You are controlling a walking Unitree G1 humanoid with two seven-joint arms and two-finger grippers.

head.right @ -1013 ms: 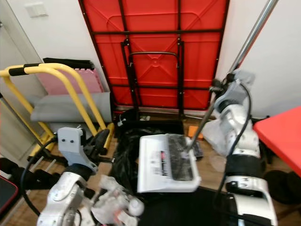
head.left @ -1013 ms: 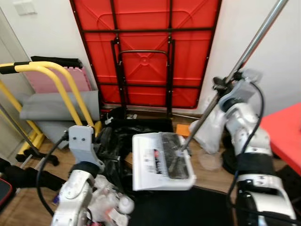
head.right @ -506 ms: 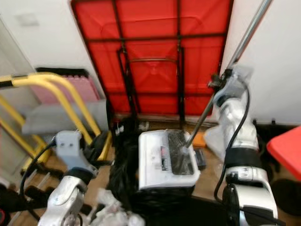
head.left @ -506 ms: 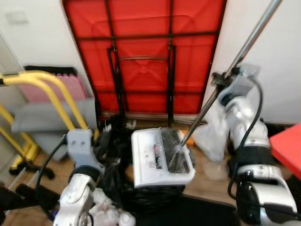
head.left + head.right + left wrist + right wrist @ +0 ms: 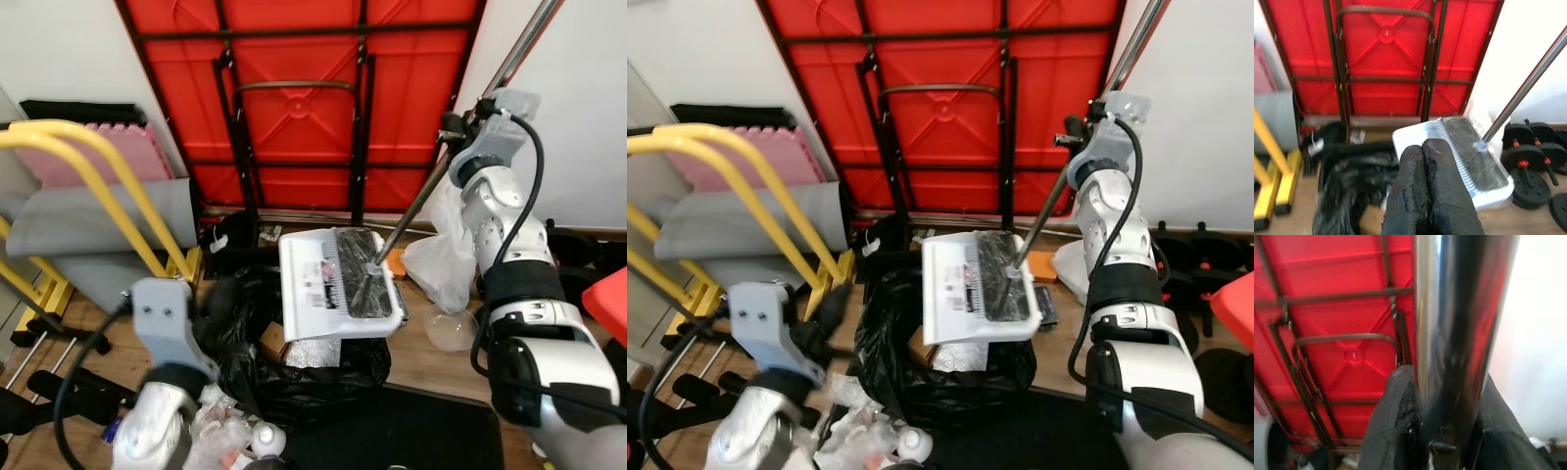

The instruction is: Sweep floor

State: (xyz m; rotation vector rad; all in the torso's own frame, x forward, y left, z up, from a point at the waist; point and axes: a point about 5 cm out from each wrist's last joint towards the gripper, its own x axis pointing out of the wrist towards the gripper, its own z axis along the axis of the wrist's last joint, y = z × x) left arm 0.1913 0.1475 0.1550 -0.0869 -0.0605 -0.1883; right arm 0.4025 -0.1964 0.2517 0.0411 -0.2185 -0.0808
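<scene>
What changed: the white dustpan (image 5: 338, 297) was already held up over the black trash bag (image 5: 294, 367) a second ago; now it has only shifted a little, and more of the open bag shows. The whole picture has slid too, so the robot's head moved.
What it means: I think the dirt in the pan is about to be tipped into the bag. The pan looks fairly flat, so it likely needs to tilt more.
Right gripper (image 5: 1442, 423): closed tight around the shiny metal pole (image 5: 470, 117), high up on the right.
Left gripper (image 5: 1429, 183): fingers pressed together, holding nothing, low on the near left, pointing at the pan.
Pan: the pole runs down to it, and dark brush bristles lie in it.
Floor: brown wood (image 5: 431, 367), with white crumpled scraps (image 5: 230, 431) near the left arm.
Room: a red folded table (image 5: 304, 98) leans on the far wall. Yellow bars (image 5: 88, 186) and a grey mat stand on the left. A clear plastic bag (image 5: 441, 259) and black weights (image 5: 1528, 147) sit on the right.
</scene>
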